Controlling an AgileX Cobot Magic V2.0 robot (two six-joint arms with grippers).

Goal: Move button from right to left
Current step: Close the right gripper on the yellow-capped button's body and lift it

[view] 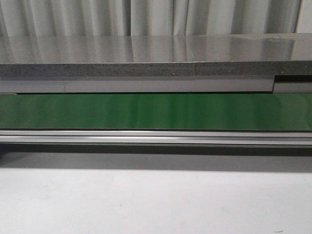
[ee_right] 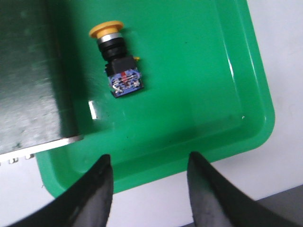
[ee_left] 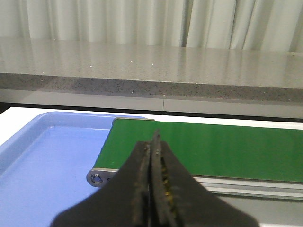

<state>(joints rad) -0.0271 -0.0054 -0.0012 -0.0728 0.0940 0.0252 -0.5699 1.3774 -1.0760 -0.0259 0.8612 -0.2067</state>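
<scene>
The button [ee_right: 117, 61] lies on its side in a green tray [ee_right: 236, 90] in the right wrist view: yellow-orange cap, dark body, blue base with coloured marks, small yellow side tab. My right gripper [ee_right: 149, 158] is open and empty, above the tray's near rim, short of the button. My left gripper [ee_left: 152, 142] is shut and empty, hovering over the end of the green conveyor belt [ee_left: 227, 146], beside a blue tray [ee_left: 42, 161]. Neither gripper nor the button shows in the front view.
The green belt [view: 156, 111] runs across the front view, with a metal rail [view: 156, 137] below it and a grey stone counter [view: 146, 58] behind. The belt's dark end [ee_right: 26, 75] overhangs the green tray. White table [view: 156, 200] lies in front.
</scene>
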